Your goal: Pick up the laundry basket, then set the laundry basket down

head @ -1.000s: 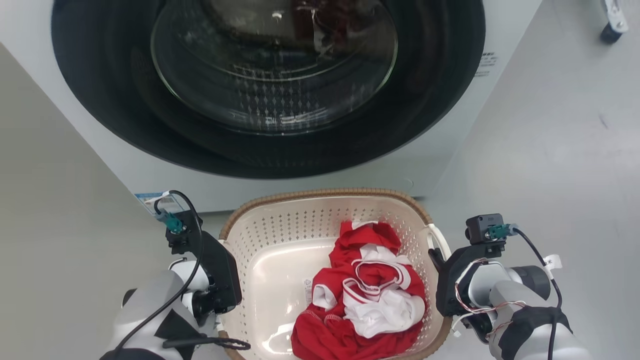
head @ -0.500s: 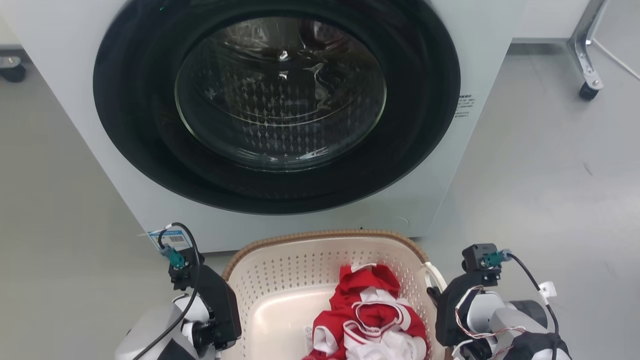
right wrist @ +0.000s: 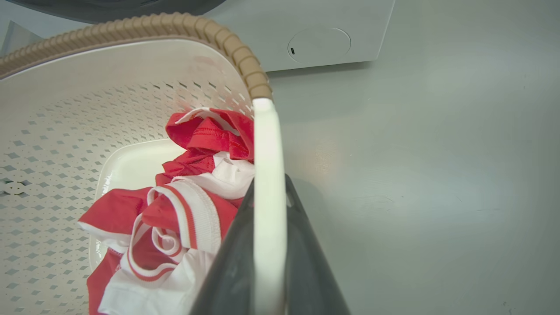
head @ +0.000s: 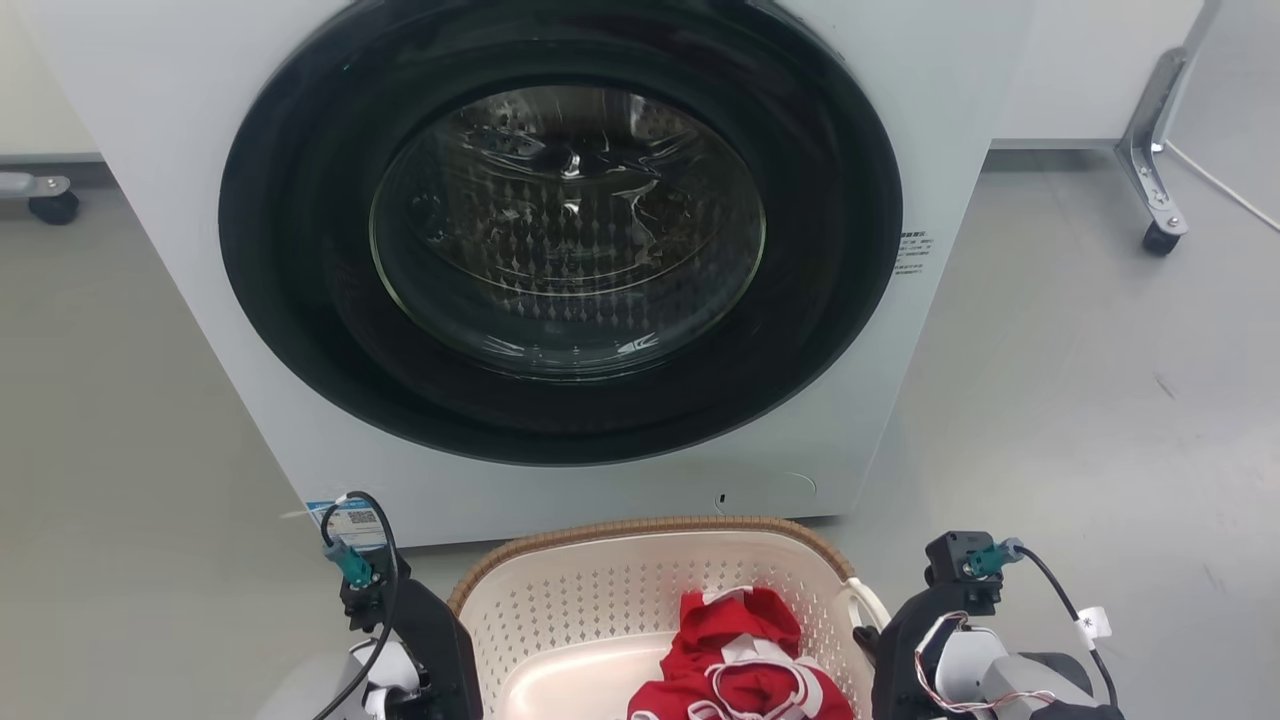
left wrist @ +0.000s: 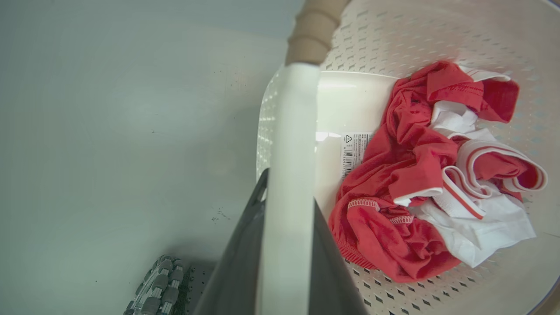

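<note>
The basket (head: pixel 600 590) lies at the near edge of the head view, just in front of the washer (head: pixel 560 270), between the two arms. The left gripper (left wrist: pixel 288 197) is closed narrow on the left handle (left wrist: pixel 291 131), with a dark finger on each side of the white bar. The right gripper (right wrist: pixel 269 183) clamps the right handle (right wrist: pixel 267 144) the same way. Whether the base is clear of the floor (head: pixel 1080 400) cannot be told.

The basket looks like stiff moulded plastic and probably light, since it carries only a small soft bundle of red and white clothes (left wrist: pixel 420 175). That bundle lies toward the right side, so that side likely weighs slightly more. The two handles are the natural holds, but they look thin and smooth and could slip or swivel between the fingers. The perforated walls may flex if the arms pull apart or press inward, so the arms should travel level and together.
</note>
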Motion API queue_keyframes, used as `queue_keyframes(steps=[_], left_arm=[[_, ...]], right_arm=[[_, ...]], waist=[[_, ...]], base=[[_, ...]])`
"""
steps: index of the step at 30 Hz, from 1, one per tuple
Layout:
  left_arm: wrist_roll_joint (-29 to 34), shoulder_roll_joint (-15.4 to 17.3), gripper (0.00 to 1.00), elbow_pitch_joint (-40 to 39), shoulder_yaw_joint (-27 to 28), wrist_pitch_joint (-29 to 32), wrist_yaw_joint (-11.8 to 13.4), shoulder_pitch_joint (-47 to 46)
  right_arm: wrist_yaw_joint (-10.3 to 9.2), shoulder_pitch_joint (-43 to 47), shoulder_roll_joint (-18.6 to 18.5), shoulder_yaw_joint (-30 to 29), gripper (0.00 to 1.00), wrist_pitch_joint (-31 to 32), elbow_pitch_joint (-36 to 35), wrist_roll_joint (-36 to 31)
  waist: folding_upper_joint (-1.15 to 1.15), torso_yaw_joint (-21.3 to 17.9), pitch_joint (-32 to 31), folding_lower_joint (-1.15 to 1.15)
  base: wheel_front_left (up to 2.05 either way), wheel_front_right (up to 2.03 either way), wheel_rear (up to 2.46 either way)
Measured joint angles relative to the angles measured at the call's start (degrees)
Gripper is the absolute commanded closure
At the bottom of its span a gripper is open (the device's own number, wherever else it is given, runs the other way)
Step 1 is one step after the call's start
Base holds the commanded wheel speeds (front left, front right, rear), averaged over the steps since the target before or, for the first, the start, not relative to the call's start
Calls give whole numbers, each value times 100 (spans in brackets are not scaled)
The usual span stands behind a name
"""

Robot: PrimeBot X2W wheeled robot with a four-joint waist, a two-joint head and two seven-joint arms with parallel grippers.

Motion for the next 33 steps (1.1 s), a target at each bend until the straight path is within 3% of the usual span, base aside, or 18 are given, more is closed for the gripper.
queue_keyframes(steps=[33], left_arm=[[-300,15,100,-12,-233,42,108,154]], right_arm=[[-1,114,-108,331,100,197,-187,432]], waist=[[0,-21,-103,0]], base=[[0,0,0]])
